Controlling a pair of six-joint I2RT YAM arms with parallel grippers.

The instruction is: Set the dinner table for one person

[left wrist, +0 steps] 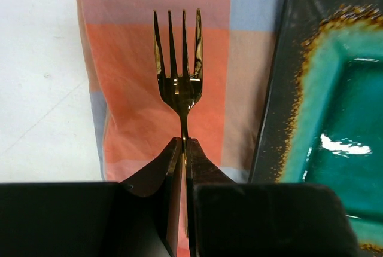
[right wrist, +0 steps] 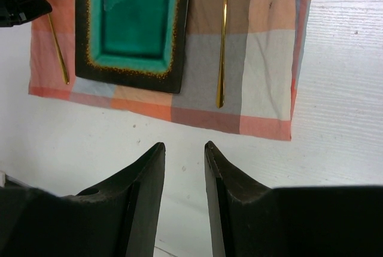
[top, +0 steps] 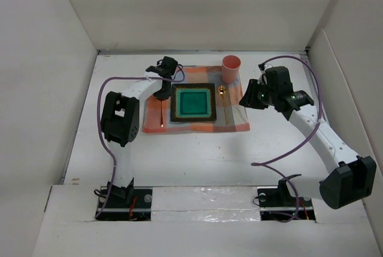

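The white dinner table (top: 197, 155) carries an orange-and-blue checked cloth (top: 233, 116). A square teal plate with a dark rim (top: 192, 103) sits on the cloth. My left gripper (top: 160, 95) is shut on the neck of a gold fork (left wrist: 179, 80). The fork is left of the plate (left wrist: 323, 89), over the cloth (left wrist: 131, 60), tines pointing away. A gold spoon (right wrist: 222, 36) lies on the cloth right of the plate (right wrist: 131, 24). A pink cup (top: 231, 67) stands upright at the cloth's far right corner. My right gripper (right wrist: 184, 146) is open and empty above bare table.
White walls enclose the table on the left, back and right. The fork (right wrist: 54, 36) and the cloth's near edge (right wrist: 269, 125) show in the right wrist view. Both arm bases stand at the near edge. Bare white table lies in front of the cloth.
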